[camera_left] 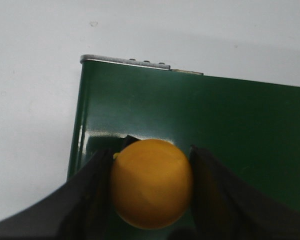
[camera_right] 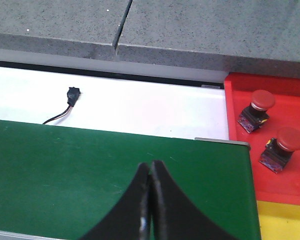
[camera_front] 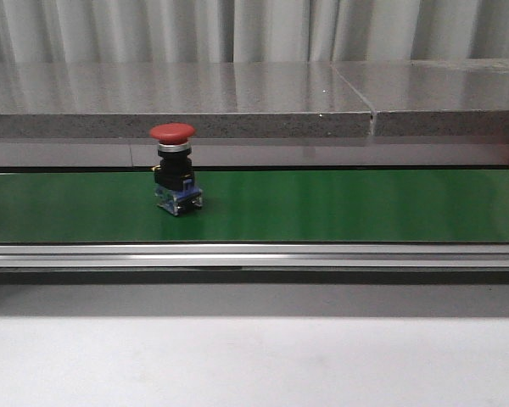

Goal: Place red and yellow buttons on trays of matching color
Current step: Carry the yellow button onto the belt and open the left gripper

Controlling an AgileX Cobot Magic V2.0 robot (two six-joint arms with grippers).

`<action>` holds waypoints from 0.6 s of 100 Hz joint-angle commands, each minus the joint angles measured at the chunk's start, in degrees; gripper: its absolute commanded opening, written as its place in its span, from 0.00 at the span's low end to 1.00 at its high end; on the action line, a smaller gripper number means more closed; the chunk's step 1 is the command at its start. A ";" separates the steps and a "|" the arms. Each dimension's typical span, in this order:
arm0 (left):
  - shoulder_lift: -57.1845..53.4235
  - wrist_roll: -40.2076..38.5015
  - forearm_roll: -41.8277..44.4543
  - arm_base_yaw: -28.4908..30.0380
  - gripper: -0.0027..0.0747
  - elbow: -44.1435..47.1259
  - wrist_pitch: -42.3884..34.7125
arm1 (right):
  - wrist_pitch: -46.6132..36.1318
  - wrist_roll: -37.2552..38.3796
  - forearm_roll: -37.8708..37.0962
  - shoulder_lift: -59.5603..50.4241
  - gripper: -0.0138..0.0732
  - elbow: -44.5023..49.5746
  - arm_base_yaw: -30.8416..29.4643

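While the green belt (camera_front: pixel 339 203) lay flat across the front view, one red button (camera_front: pixel 173 169) stood upright on it, out at about nine o'clock from the belt's middle, its mushroom cap on top and its blue-and-silver base touching the belt. Neither arm showed in that view.

Count them up: three red buttons in all. Two more sat in the red tray (camera_right: pixel 290 105) in the right wrist view, a farther one (camera_right: pixel 258 108) and a nearer one (camera_right: pixel 281 147), close together but apart, both leaning a little. One yellow button (camera_left: pixel 151 183) showed, and that one was in the left wrist view. One yellow tray (camera_right: pixel 285 220) edge peeked in just beside the red tray.

The left gripper (camera_left: pixel 151 185) had its jaws clamped on the yellow button, one dark finger at nine o'clock of the cap and one at three o'clock, both touching it, with the belt's end corner and white tabletop (camera_left: pixel 30 100) behind.

The right gripper (camera_right: pixel 150 200) had its jaws pressed fully together, holding nothing, over the belt near its end. From those jaws the two trayed red buttons lay off at about two o'clock, well apart from the fingertips. A small black connector with its wire (camera_right: pixel 70 100) rested on the white tabletop at about eleven o'clock.
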 commanded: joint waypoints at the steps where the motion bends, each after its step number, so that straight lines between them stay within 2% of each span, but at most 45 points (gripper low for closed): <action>1: -2.31 0.09 -0.80 -0.35 0.16 0.18 -4.44 | -3.68 -0.39 0.25 -0.65 0.08 -1.49 0.05; 28: -2.31 0.09 1.88 -0.35 0.16 1.71 -5.51 | -3.68 -0.39 0.25 -0.65 0.08 -1.49 0.05; 36: -2.31 0.21 1.88 -0.35 0.20 1.71 -5.51 | -3.68 -0.39 0.25 -0.65 0.08 -1.49 0.05; 43: -2.31 0.21 1.88 -0.35 0.27 1.71 -5.51 | -3.68 -0.39 0.25 -0.65 0.08 -1.49 0.05; 60: -2.31 0.65 1.88 -0.35 0.58 1.71 -4.92 | -3.68 -0.39 0.25 -0.65 0.08 -1.49 0.05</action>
